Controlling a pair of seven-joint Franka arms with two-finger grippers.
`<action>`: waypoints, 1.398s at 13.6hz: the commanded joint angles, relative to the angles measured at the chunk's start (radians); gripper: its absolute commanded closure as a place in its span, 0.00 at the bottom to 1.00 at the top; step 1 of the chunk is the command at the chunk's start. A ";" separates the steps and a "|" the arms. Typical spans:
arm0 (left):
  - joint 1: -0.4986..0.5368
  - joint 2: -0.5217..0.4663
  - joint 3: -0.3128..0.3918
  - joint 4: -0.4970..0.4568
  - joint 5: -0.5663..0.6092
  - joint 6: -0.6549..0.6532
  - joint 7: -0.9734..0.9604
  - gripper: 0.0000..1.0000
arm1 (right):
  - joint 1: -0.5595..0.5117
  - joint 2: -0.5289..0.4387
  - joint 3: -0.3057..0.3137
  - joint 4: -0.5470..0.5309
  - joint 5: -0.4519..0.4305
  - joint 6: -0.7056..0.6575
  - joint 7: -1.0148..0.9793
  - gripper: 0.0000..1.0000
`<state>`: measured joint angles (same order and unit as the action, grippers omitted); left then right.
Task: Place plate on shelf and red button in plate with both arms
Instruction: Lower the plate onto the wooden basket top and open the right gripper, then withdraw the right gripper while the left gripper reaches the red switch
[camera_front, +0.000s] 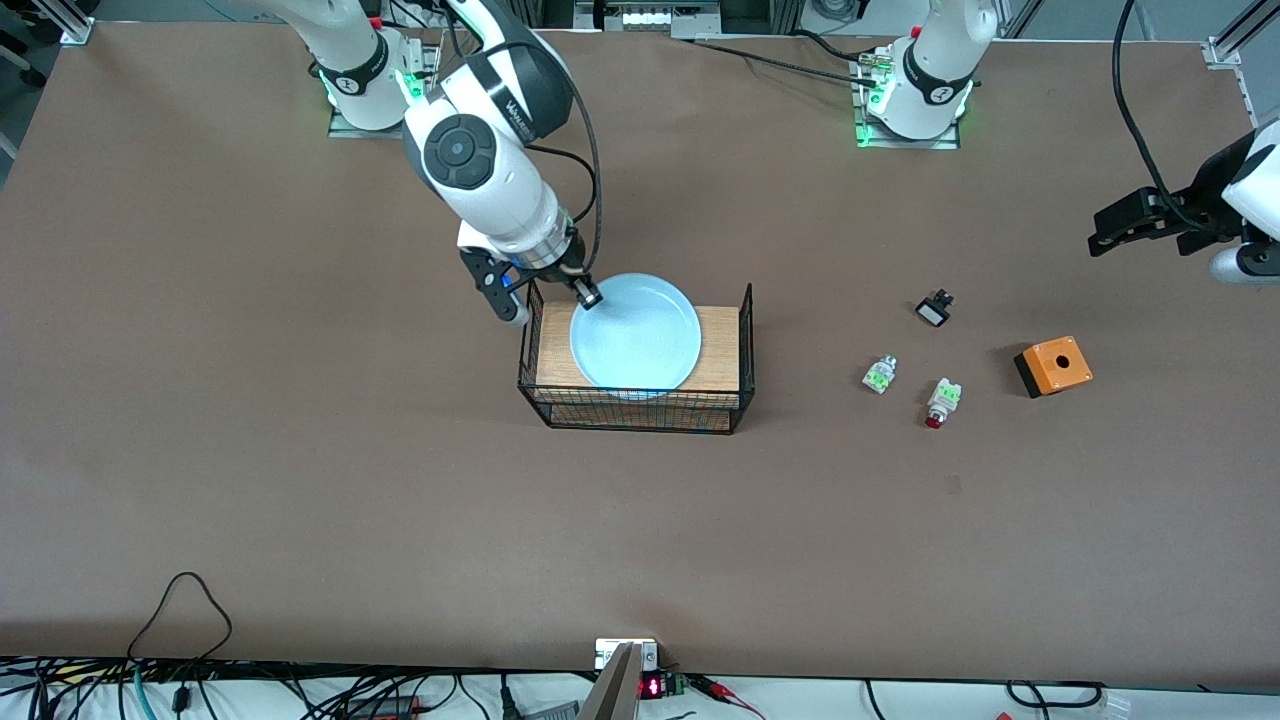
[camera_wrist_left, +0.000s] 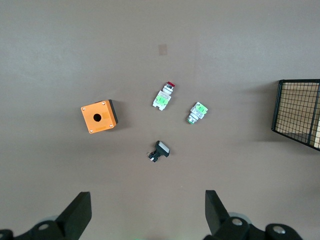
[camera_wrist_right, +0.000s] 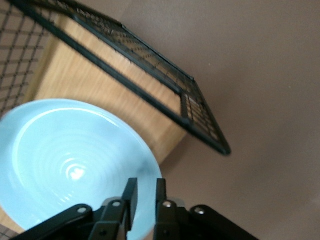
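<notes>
Right gripper (camera_front: 590, 297) opening at the rim of the plate (camera_front: 634, 332), over the wire rack (camera_front: 637, 410) with its wooden shelf (camera_front: 718, 345). Plate partly cut off in the right wrist view. Left gripper (camera_wrist_left: 145, 215) spread wide, waiting above bare table beside the orange box (camera_front: 1052, 366). Green tab markings unreadable.

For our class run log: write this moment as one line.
right gripper: opening at plate rim, over rack | left gripper: open, over table | red button: untouched
</notes>
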<state>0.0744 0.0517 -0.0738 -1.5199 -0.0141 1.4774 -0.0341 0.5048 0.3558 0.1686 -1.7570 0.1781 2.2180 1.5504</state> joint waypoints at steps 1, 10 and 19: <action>0.031 0.019 0.006 0.001 -0.007 -0.038 0.002 0.00 | 0.000 -0.011 -0.030 0.010 -0.012 0.009 -0.001 0.00; 0.059 0.205 -0.009 -0.098 0.025 0.002 0.175 0.00 | 0.003 -0.139 -0.035 0.100 -0.055 -0.185 -0.007 0.00; -0.002 0.238 -0.031 -0.285 0.100 0.331 0.212 0.00 | -0.265 -0.248 -0.063 0.117 -0.132 -0.460 -0.715 0.00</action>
<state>0.0753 0.2909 -0.1055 -1.7555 0.0564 1.7389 0.1614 0.3166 0.1341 0.0926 -1.6430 0.0572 1.8133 0.9829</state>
